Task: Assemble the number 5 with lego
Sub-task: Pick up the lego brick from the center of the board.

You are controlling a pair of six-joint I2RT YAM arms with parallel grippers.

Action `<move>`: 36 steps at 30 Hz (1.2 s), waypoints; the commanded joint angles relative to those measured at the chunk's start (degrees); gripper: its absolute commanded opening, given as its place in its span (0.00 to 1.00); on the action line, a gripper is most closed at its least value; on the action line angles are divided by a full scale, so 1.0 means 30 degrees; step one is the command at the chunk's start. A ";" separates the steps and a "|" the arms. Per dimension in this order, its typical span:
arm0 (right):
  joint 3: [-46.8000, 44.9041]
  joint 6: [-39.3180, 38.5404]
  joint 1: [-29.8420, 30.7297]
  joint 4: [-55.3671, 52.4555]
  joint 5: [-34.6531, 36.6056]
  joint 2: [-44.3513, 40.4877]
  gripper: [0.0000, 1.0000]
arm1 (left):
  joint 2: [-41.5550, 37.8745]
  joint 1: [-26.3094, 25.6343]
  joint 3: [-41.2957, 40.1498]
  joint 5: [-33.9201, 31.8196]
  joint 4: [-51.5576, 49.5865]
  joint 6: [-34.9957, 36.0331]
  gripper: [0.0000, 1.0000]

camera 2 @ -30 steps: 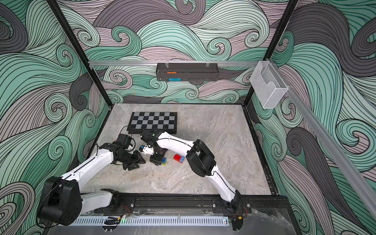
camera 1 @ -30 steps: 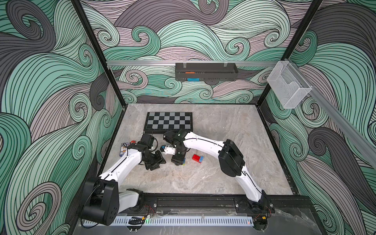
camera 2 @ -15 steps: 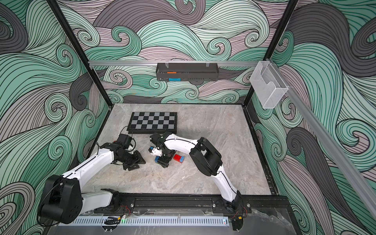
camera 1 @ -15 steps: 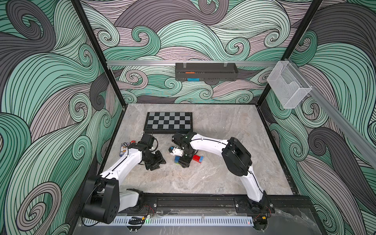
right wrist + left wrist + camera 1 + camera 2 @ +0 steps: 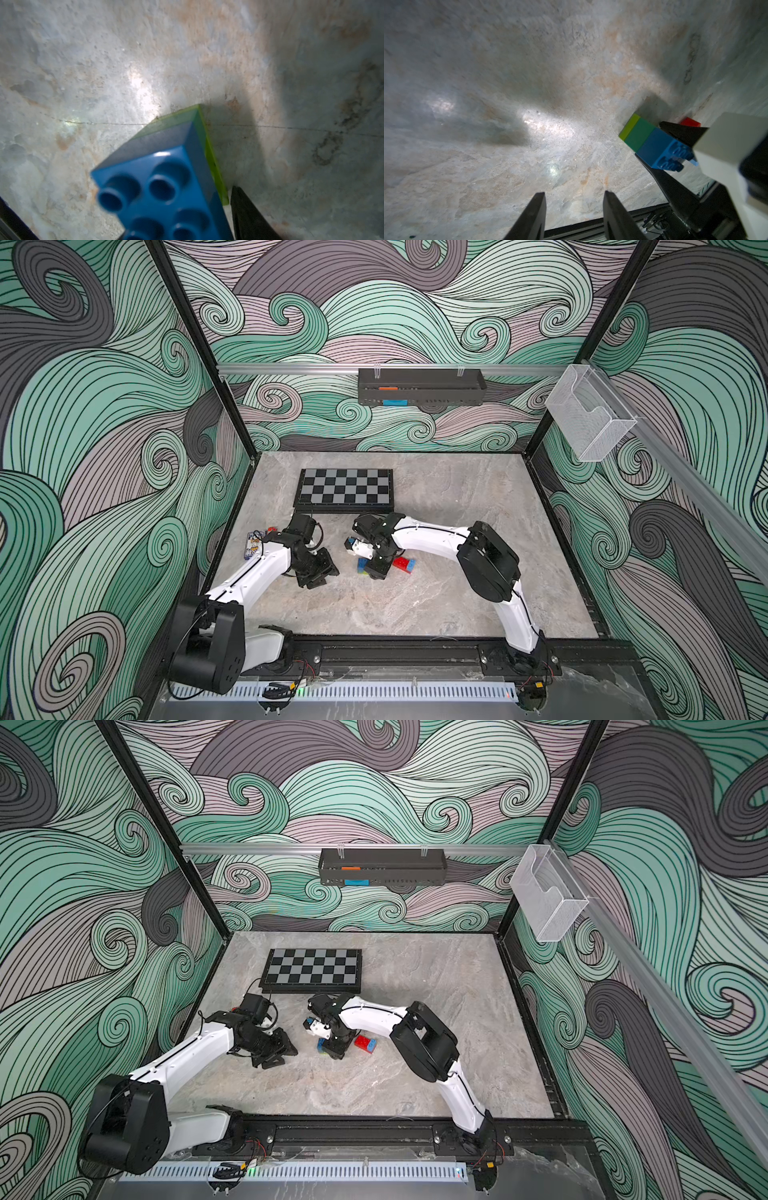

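1. Right gripper: fingers straddle the brick stack (blue, green, lime). Can't tell if clamped.
2. Red brick and light-blue brick lie just beside it on the table.
3. Left gripper: jaws apart, empty, near the stack's opposite side.

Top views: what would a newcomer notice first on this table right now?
The joined dark-blue, dark-green and lime brick stack at centre, with the right gripper straddling it. Just beside it lies a red brick with a light-blue brick against its end. Behind them the checkered board lies flat, and the left gripper hangs open and empty nearby.
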 commanded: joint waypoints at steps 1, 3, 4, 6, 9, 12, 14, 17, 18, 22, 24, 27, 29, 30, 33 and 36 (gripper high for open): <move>-0.0630 0.0131 0.0409 0.0331 0.0072 -0.0252 0.50 | 0.0188 0.0135 0.0064 -0.0133 -0.0177 0.0302 0.49; -0.0853 0.0229 0.0529 0.0502 0.0093 -0.0348 0.45 | 0.0228 0.0131 0.0035 -0.0133 -0.0126 0.0289 0.49; -0.0894 0.0262 0.0562 0.0528 0.0082 -0.0377 0.43 | 0.0256 0.0131 0.0027 -0.0133 -0.0136 0.0303 0.49; -0.1033 0.0320 0.0628 0.0630 0.0042 -0.0479 0.38 | 0.0290 0.0133 0.0014 -0.0133 -0.0125 0.0303 0.49; -0.1066 0.0372 0.0690 0.0710 0.0085 -0.0576 0.33 | 0.0320 0.0131 0.0038 -0.0133 -0.0129 0.0303 0.49; -0.1035 0.0530 0.0719 0.0740 0.0051 -0.0758 0.27 | 0.0310 0.0131 0.0035 -0.0133 -0.0140 0.0303 0.49; -0.1093 0.0622 0.0719 0.0942 0.0011 -0.0891 0.26 | 0.0318 0.0131 0.0037 -0.0133 -0.0126 0.0303 0.49; -0.1057 0.0646 0.0721 0.0982 0.0045 -0.0937 0.27 | 0.0306 0.0131 0.0011 -0.0133 -0.0128 0.0303 0.49; -0.1088 0.0644 0.0715 0.0990 0.0047 -0.0872 0.30 | 0.0316 0.0131 0.0023 -0.0133 -0.0154 0.0303 0.49; -0.1167 0.0726 0.0721 0.1016 -0.0063 -0.0753 0.45 | 0.0252 0.0137 -0.0009 -0.0133 -0.0136 0.0273 0.49; -0.1168 0.0868 0.0728 0.1172 -0.0153 -0.0782 0.50 | 0.0293 0.0131 -0.0006 -0.0133 -0.0147 0.0274 0.49; -0.1115 0.0914 0.0778 0.1439 -0.0245 -0.0790 0.51 | 0.0305 0.0135 -0.0017 -0.0133 -0.0136 0.0277 0.49; -0.1025 0.0936 0.0799 0.1539 -0.0303 -0.0727 0.51 | 0.0323 0.0131 -0.0017 -0.0133 -0.0128 0.0298 0.49; -0.0926 0.0973 0.0858 0.1550 -0.0390 -0.0679 0.51 | 0.0322 0.0116 -0.0013 -0.0133 -0.0143 0.0266 0.49; -0.0801 0.0965 0.0910 0.1559 -0.0469 -0.0562 0.49 | 0.0351 0.0131 -0.0013 -0.0133 -0.0142 0.0300 0.49; -0.0750 0.0951 0.0924 0.1544 -0.0425 -0.0396 0.47 | 0.0364 0.0116 0.0001 -0.0133 -0.0144 0.0299 0.49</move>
